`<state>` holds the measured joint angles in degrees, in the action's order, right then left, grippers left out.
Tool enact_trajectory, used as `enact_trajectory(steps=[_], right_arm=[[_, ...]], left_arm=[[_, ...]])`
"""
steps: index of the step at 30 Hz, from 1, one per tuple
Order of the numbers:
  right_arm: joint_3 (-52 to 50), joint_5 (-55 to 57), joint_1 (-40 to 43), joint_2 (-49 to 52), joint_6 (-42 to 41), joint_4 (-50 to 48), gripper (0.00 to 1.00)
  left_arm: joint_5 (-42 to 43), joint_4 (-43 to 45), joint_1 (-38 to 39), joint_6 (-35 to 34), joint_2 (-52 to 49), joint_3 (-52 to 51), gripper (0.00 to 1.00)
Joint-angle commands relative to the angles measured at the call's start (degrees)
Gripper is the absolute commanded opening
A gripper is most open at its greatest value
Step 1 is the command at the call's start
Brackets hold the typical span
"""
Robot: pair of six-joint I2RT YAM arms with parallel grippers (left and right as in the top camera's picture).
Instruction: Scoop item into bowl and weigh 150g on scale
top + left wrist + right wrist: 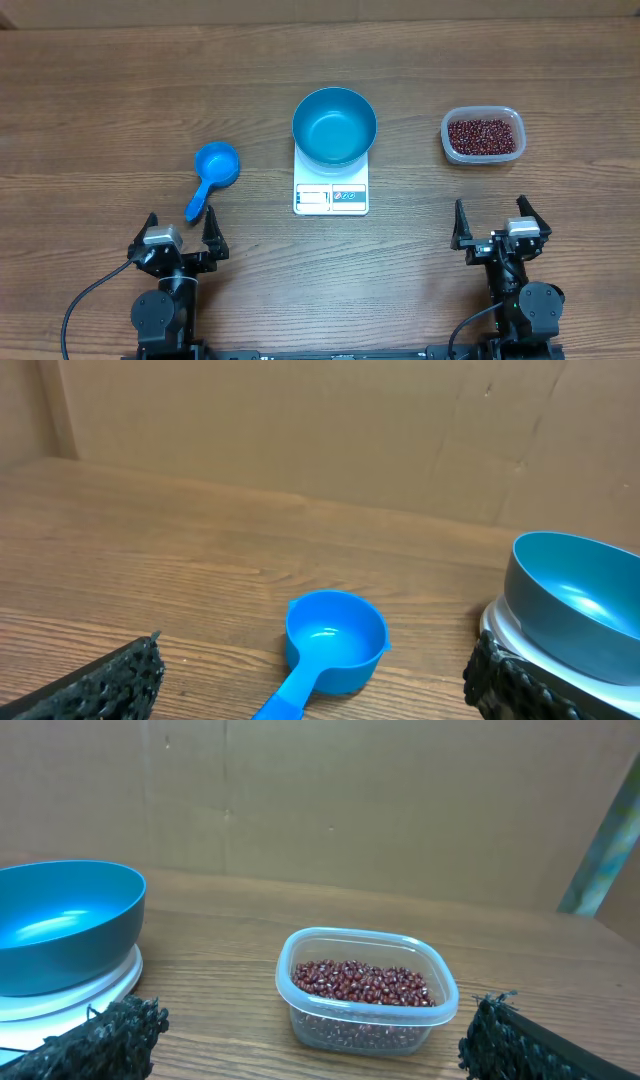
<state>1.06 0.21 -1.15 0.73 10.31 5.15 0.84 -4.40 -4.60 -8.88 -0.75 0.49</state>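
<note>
**A:** Start with the overhead view. Where is everything?

**B:** The bowl sits empty on the scale at centre frame. The beans are all in the clear tub at upper right. The scoop lies on the table left of the bowl, with its handle slanting down toward the left gripper.

**A:** So which step is this?

**B:** I'd say picking up the scoop, since no beans have been moved. The left arm is nearest. It should turn the wrist to match the handle's slant, come down over the handle rather than the cup, and close across its narrow width so the cup rides level.

**A:** And the jaws?

**B:** The left gripper's jaws are spread wide, holding and touching nothing. The right gripper at lower right, below the tub, is the same.

**A:** What does the left wrist view show?

**B:** The scoop is at lower centre with its cup empty and its handle running off the bottom edge. The fingers show in the two bottom corners, far apart and clear of the scoop. The bowl on the scale is at the right edge.

**A:** And the right wrist view?

**B:** The tub of beans is at lower centre. The bowl on the scale is at left. The fingers are in the bottom corners, wide apart, with nothing between them.
</note>
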Motion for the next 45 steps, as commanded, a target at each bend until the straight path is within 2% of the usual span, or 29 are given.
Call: enact_trajectory(steps=[1, 39, 45], right_arm=[[-0.6, -0.3, 0.2, -0.6, 0.3, -0.3, 1.0], [-0.6, -0.3, 0.2, -0.6, 0.3, -0.3, 1.0], [-0.6, -0.3, 0.2, -0.6, 0.3, -0.3, 1.0]], left_arm=[[0.5, -0.1, -0.3, 0.1, 0.5, -0.2, 0.99], [-0.2, 0.3, -0.3, 0.1, 0.5, -0.2, 1.0], [2.2, 0.5, -0.3, -0.2, 0.5, -0.2, 1.0]])
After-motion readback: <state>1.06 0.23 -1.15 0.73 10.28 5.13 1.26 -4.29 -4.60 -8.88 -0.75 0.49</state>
